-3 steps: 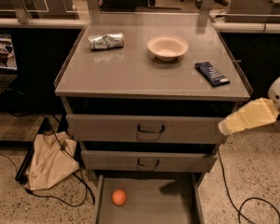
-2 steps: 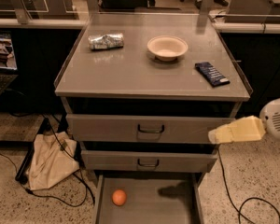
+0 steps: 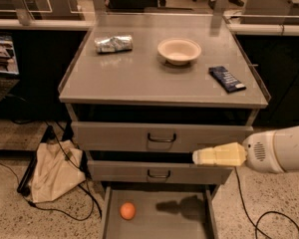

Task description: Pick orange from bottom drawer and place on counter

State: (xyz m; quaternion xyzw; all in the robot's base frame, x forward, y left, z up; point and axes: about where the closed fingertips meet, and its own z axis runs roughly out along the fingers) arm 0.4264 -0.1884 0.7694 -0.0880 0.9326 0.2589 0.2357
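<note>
The orange [image 3: 127, 211] lies on the floor of the open bottom drawer [image 3: 189, 225], near its left wall. The counter [image 3: 154, 78] is the grey top of the cabinet above. My gripper [image 3: 197, 156] comes in from the right with its cream-coloured fingers pointing left. It hangs in front of the middle drawer, above the bottom drawer and to the upper right of the orange. Its shadow falls on the drawer floor to the right of the orange. It holds nothing that I can see.
On the counter lie a crumpled silver bag [image 3: 113, 44], a beige bowl [image 3: 179, 50] and a dark blue snack packet [image 3: 227, 78]. Two higher drawers [image 3: 161, 137] with dark handles stick out slightly. A beige cloth bag [image 3: 55, 172] and cables lie on the floor at left.
My gripper has moved down and to the left, from beside the top drawer to in front of the middle drawer. The orange has not moved.
</note>
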